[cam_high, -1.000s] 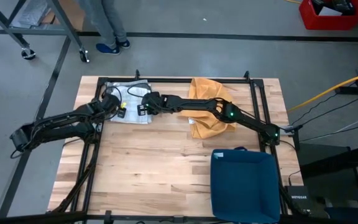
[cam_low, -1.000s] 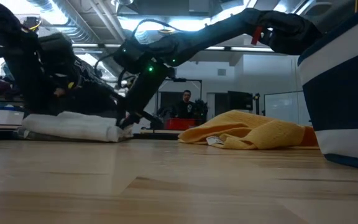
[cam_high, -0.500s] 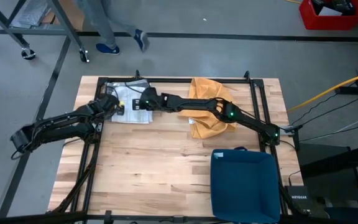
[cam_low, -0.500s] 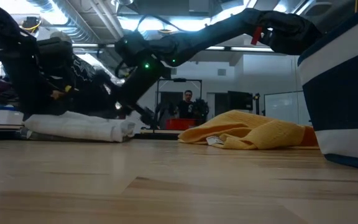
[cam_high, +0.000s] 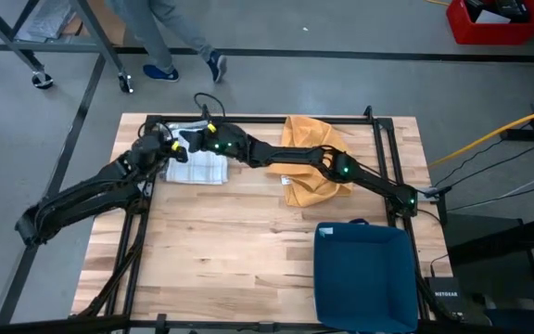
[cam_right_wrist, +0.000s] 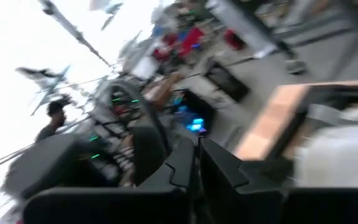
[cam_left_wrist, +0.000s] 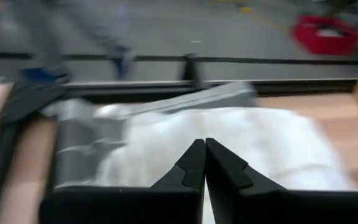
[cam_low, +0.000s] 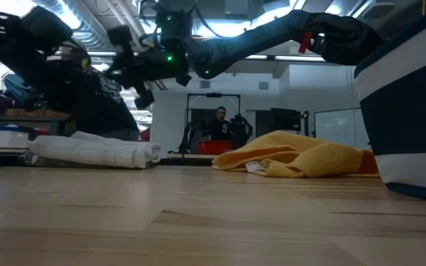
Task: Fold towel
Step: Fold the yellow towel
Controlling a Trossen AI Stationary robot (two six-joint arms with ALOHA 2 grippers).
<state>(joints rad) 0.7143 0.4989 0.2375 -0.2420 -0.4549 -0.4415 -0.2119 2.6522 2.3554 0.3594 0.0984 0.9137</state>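
High view shows one wooden table (cam_high: 221, 250) with two dark arms reaching over its far left corner. One white towel (cam_high: 197, 167) lies there, folded into a small flat bundle. The left gripper (cam_high: 167, 146) is just above the towel's far left edge. Its two fingers are pressed together, tips touching, and they hold nothing. The right gripper (cam_high: 196, 141) is right next to it, over the towel's far edge. Its two fingers are nearly closed, with only a thin slit between them, and nothing is in them. In the low view both grippers are up in the air, apart from the white towel, which rests flat on the wood.

One yellow towel (cam_high: 311, 158) lies in a crumpled heap near the far middle of the table, partly under the right arm. One blue bin (cam_high: 364, 274) stands at the near right corner. One person's legs (cam_high: 170, 37) show on the floor past the table.
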